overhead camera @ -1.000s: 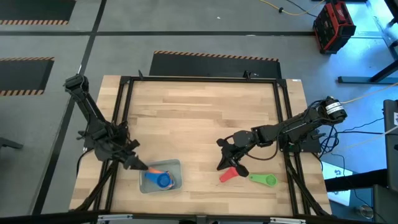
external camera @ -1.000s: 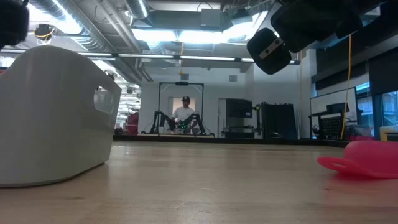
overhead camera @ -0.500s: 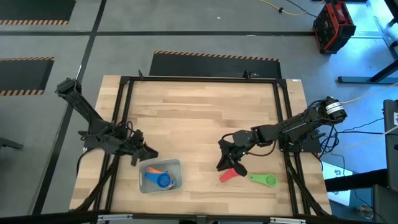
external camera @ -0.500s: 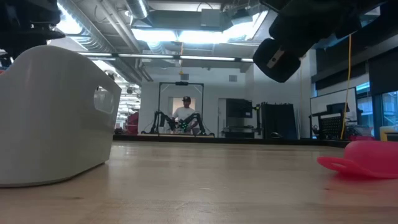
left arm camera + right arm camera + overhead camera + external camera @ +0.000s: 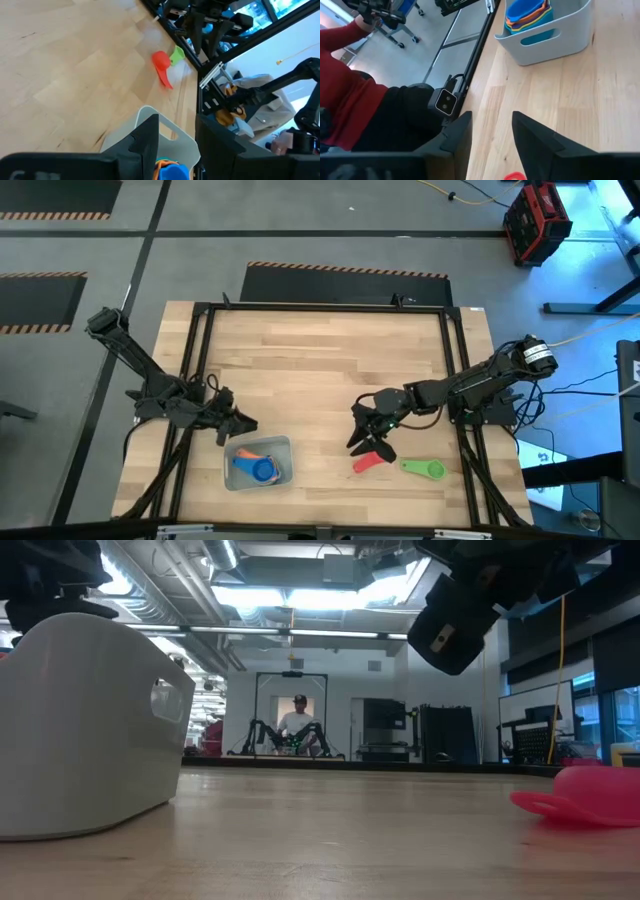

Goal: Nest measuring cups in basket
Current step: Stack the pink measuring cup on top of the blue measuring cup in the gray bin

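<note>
The basket (image 5: 258, 463) stands near the table's front left, holding nested measuring cups with a blue one (image 5: 262, 469) on top. My left gripper (image 5: 238, 425) hovers open just beyond the basket's far left corner, and the basket (image 5: 150, 131) shows past its fingers. A pink cup (image 5: 368, 461) and a green cup (image 5: 425, 469) lie on the wood at the front right. My right gripper (image 5: 364, 438) hangs open above the pink cup's far side with nothing between its fingers (image 5: 457, 137). In the low view the pink cup (image 5: 588, 798) rests on the table.
Black frame rails (image 5: 200, 370) run along the table's left, right and far sides. Bare wood (image 5: 320, 380) spreads across the middle and far half. A person in a red sleeve (image 5: 342, 80) stands off the table's front side, and another person (image 5: 298, 725) sits far back in the room.
My left gripper has drawn back from the basket's far left corner toward the far edge and rolled about its own axis. My right gripper has stayed above the pink cup, rolled a little, and its fingers have spread apart. The cups and basket have not moved.
</note>
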You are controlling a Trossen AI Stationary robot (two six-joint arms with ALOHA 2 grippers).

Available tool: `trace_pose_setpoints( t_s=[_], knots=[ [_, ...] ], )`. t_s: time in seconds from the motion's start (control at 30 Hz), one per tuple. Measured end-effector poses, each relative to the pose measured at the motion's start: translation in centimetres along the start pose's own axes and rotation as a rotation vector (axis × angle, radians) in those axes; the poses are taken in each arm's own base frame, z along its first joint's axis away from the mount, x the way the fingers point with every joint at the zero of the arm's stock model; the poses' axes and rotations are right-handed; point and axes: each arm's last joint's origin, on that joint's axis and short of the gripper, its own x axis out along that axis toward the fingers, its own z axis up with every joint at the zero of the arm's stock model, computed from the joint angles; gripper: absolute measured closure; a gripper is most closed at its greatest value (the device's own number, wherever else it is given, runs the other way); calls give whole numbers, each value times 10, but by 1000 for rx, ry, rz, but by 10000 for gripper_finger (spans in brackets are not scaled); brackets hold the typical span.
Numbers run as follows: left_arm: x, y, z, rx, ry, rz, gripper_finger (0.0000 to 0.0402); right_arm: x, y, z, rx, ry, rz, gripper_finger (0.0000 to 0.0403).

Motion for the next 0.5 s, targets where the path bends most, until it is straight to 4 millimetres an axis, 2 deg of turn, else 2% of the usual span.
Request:
trace_pose_setpoints(
  t_s=[0.27, 0.37, 0.5],
  knots=[
    [0, 0, 0, 0, 0, 0, 280, 1, 4, 2, 2, 11, 28, 258],
    [0, 0, 0, 0, 0, 0, 280, 4, 23, 14, -64, 12, 135, 258],
    [0, 0, 0, 0, 0, 0, 280, 7, 59, 35, -218, 2, 199, 258]
  ],
)
